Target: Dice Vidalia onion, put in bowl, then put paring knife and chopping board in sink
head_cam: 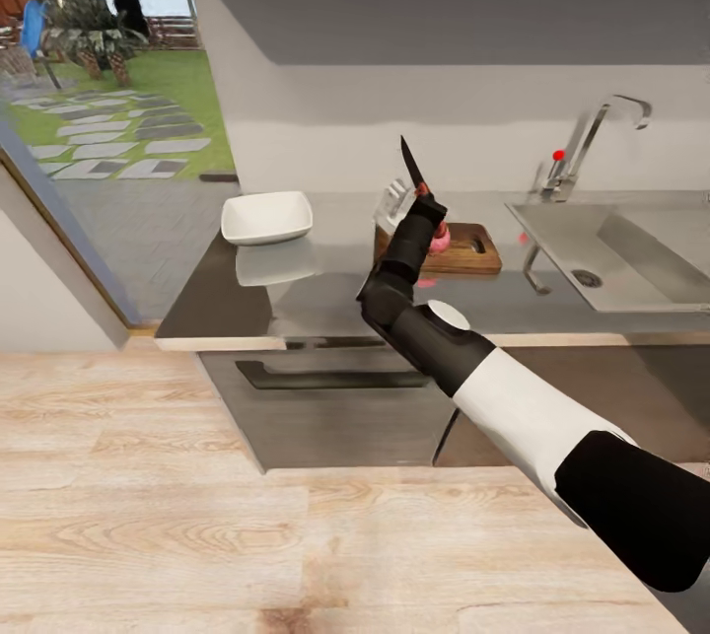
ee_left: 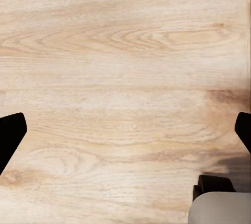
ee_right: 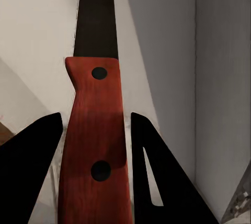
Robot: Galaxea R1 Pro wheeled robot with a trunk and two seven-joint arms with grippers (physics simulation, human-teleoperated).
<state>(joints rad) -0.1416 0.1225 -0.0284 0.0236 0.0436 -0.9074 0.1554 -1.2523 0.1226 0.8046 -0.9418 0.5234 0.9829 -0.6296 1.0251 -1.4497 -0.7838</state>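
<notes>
My right gripper [head_cam: 424,198] is shut on the red handle of the paring knife [head_cam: 411,164], holding it above the countertop [head_cam: 316,294] with the dark blade pointing up. In the right wrist view the knife [ee_right: 97,130] sits between the two dark fingers [ee_right: 36,156]. Just behind my forearm the pinkish Vidalia onion [head_cam: 440,238] rests on the brown chopping board [head_cam: 471,254]. The white bowl [head_cam: 266,217] stands on the counter to the left. The sink [head_cam: 562,240] with its chrome tap [head_cam: 592,136] lies to the right. My left gripper [ee_left: 125,135] hangs open over the wooden floor.
A small pale object [head_cam: 392,202] stands at the board's left end, partly hidden by my arm. Dark cabinets [head_cam: 335,407] run under the counter. A glass door on the left looks onto a garden [head_cam: 118,111]. Light wooden floor [head_cam: 197,516] lies between me and the counter.
</notes>
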